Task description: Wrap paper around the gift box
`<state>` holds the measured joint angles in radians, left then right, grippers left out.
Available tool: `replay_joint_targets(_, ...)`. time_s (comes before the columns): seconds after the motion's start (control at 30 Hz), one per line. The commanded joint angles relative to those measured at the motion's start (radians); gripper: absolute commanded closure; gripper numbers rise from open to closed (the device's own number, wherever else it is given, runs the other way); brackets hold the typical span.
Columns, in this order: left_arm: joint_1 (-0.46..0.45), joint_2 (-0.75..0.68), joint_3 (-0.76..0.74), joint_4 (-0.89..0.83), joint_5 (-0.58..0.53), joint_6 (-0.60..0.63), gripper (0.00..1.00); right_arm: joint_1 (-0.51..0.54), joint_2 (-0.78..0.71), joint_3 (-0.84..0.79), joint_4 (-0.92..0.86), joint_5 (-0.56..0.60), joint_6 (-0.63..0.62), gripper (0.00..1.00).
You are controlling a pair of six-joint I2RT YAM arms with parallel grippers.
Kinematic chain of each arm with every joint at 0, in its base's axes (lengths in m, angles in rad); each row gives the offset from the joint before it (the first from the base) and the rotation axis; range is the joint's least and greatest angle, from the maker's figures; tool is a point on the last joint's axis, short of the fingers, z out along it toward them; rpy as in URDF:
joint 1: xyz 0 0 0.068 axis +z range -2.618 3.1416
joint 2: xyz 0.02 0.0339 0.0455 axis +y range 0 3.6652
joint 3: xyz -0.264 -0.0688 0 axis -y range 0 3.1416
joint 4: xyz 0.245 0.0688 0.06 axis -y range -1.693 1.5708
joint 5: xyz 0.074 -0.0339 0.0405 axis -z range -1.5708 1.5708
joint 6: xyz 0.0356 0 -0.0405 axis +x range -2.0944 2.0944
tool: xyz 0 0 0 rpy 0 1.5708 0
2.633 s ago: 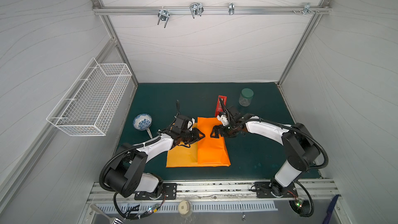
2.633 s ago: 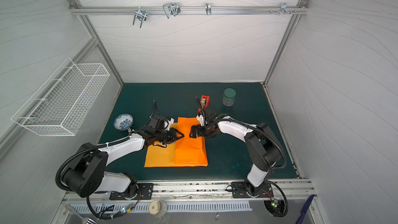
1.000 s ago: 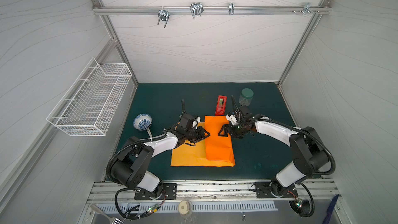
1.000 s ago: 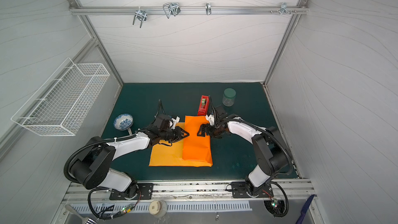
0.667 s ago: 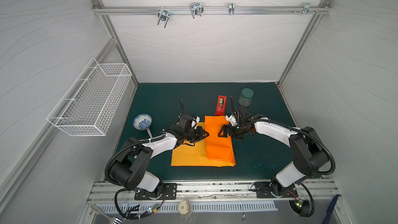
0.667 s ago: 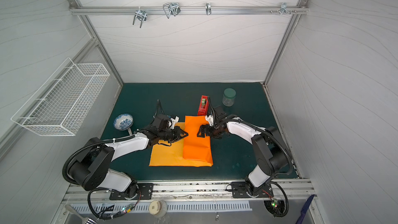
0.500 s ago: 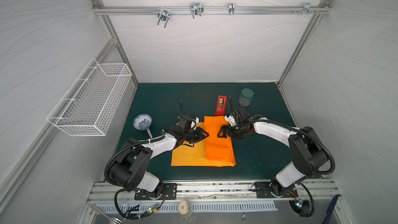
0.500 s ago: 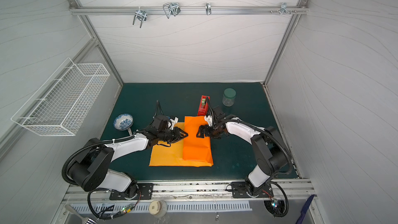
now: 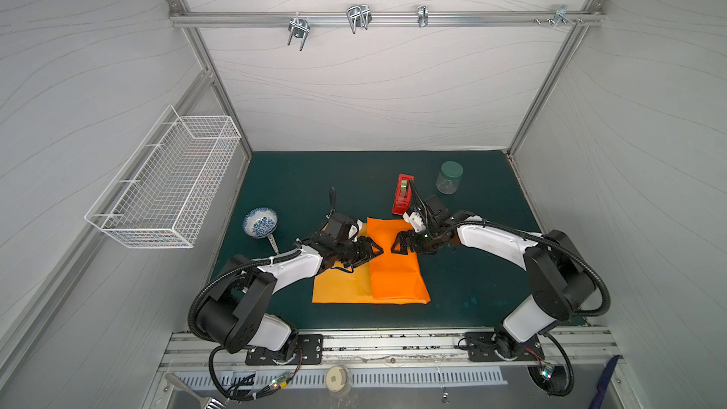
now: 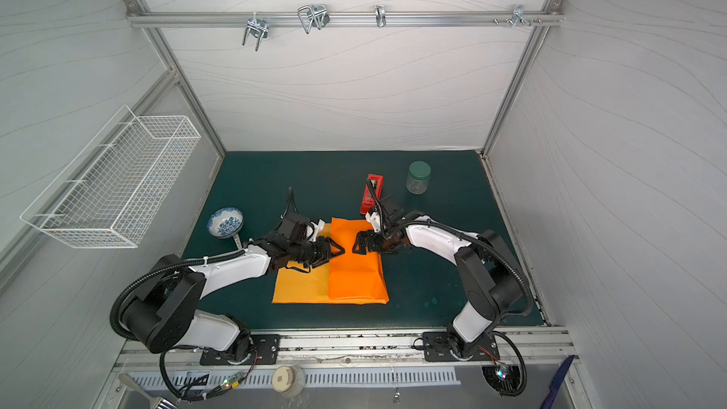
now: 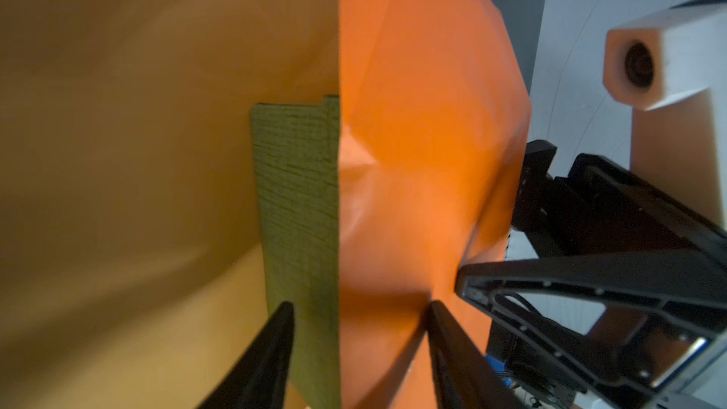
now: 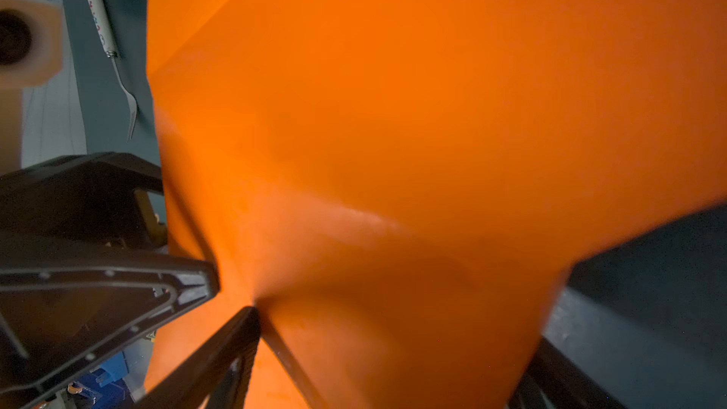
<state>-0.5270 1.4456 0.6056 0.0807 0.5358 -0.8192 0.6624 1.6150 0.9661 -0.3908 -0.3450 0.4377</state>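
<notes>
The paper (image 9: 342, 287) lies at the middle of the table (image 9: 299, 182), its right part folded over most of the gift box (image 11: 299, 210). Just behind its far right corner stands a tape dispenser (image 9: 404, 194), with a jar (image 9: 449, 178) to the right of that and a bowl (image 9: 260, 222) left of the paper.

Both arms, the left arm (image 9: 291, 269) and the right arm (image 9: 491, 241), wear glossy white shells between bulky black joints. A black corrugated hose (image 9: 602, 300) loops along each. The fingers (image 11: 590, 277) are black triangular open frames dotted with small screws.
</notes>
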Motion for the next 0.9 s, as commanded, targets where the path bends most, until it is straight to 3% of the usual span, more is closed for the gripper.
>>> replay_joint_targets(0.0, -0.009, 0.031, 0.015, -0.048, -0.036, 0.024, 0.59, 0.016, 0.025, 0.012, -0.05, 0.064, -0.007, 0.08)
replay_joint_targets(0.2, -0.01, 0.038, -0.002, -0.053, -0.046, 0.035, 0.71, -0.013, -0.022, 0.023, -0.088, 0.065, -0.028, 0.04)
replay_joint_targets(0.87, 0.031, 0.045, -0.049, -0.031, -0.007, 0.052, 0.88, -0.104, -0.099, -0.015, -0.115, -0.005, -0.056, 0.04)
